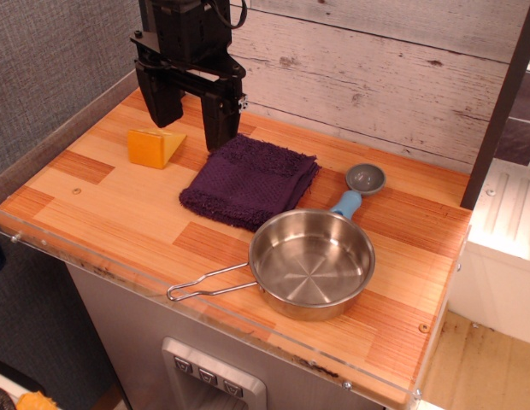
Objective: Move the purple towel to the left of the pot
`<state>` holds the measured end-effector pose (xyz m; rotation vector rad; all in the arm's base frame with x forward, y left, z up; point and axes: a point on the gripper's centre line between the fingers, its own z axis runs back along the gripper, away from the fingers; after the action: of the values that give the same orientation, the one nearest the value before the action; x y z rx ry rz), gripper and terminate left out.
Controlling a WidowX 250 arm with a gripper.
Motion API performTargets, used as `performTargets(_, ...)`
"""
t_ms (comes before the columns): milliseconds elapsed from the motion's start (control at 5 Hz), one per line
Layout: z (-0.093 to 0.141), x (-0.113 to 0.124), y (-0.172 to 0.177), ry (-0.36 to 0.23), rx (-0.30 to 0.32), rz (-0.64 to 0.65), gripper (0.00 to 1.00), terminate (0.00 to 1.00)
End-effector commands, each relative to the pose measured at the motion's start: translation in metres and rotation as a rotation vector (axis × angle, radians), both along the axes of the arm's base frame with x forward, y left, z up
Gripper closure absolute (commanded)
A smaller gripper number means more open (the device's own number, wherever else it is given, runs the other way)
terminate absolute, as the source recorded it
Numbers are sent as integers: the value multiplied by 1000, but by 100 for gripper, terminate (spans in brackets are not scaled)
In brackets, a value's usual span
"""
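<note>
The purple towel (pixel 250 181) lies folded flat on the wooden table top, just behind and to the left of the pot. The pot (pixel 312 261) is a shiny steel pan near the front edge, its wire loop handle (pixel 209 284) pointing left. My black gripper (pixel 190 115) hangs open above the back left of the table. One finger (pixel 220 120) hangs well above the table on the towel's side, the other on the yellow wedge's side. It holds nothing.
A yellow-orange wedge (pixel 155 147) sits left of the towel. A grey scoop with a blue handle (pixel 359 188) lies right of the towel, behind the pot. A plank wall stands behind. A clear strip (pixel 120 272) edges the table front.
</note>
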<state>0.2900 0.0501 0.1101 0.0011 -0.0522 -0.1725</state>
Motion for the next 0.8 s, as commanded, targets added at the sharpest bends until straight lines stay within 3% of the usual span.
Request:
performTargets(0,0,0,0,0,0,0,0,0)
performTargets(200,-17,17,-3,-11,-4,-14,0,0)
performTargets(600,-40,53,-17,-46,47,0,0,0)
